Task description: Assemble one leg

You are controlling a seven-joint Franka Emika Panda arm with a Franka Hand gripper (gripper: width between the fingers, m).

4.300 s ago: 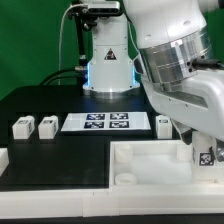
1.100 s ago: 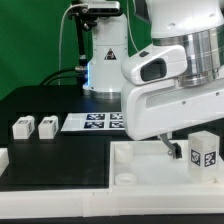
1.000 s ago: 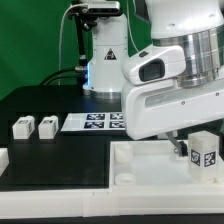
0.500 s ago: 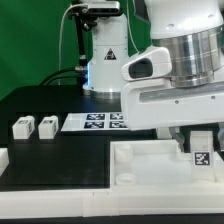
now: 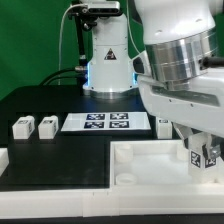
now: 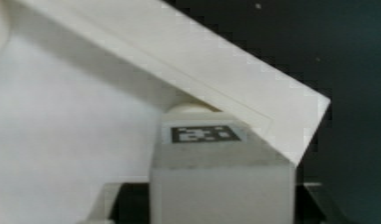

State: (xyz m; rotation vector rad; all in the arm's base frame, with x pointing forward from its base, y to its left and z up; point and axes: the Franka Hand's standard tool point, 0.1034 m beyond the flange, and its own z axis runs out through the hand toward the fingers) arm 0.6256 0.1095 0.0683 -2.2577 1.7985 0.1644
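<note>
My gripper (image 5: pixel 204 152) is shut on a leg (image 5: pixel 209 158), a small white block with a black-and-white tag. It holds the leg at the near right corner of the large white tray-like piece (image 5: pixel 150 160), low over it; contact with the piece cannot be told. In the wrist view the leg (image 6: pixel 213 165) fills the gap between the dark fingers (image 6: pixel 130 200), its tagged end by the piece's raised rim corner (image 6: pixel 258 85). Two more legs (image 5: pixel 22 127) (image 5: pixel 46 126) stand at the exterior view's left.
The marker board (image 5: pixel 108 122) lies behind the tray-like piece. Another leg (image 5: pixel 163 123) shows partly behind my arm, right of the board. A white part's edge (image 5: pixel 3 157) sits at the far left. The robot base (image 5: pixel 108 60) stands at the back.
My wrist has turned over the last second, and the held leg has turned with it at the tray-like piece's near right corner. The other parts have not moved.
</note>
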